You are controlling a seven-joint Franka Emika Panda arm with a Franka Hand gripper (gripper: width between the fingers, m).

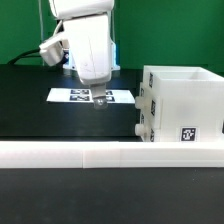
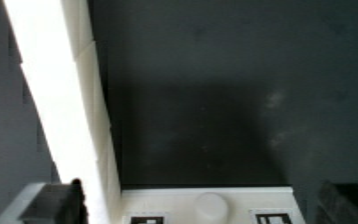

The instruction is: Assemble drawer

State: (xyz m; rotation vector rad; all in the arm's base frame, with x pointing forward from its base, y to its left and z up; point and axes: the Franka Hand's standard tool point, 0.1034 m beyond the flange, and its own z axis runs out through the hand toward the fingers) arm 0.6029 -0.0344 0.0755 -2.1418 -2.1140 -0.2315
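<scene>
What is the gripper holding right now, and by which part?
Nothing. The gripper hangs open over the bare table, with bare space between its fingers; the drawer housing stands apart, untouched.

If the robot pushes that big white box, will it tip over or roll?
Probably neither. The white box looks boxy and flat-bottomed on the table, so it would likely slide. Its smooth plastic walls seem stiff, perhaps slippery for the gripper.

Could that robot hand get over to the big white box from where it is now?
Probably yes. The gripper hangs over the table, and only bare dark table lies between it and the drawer housing. Its jaws look empty.
</scene>
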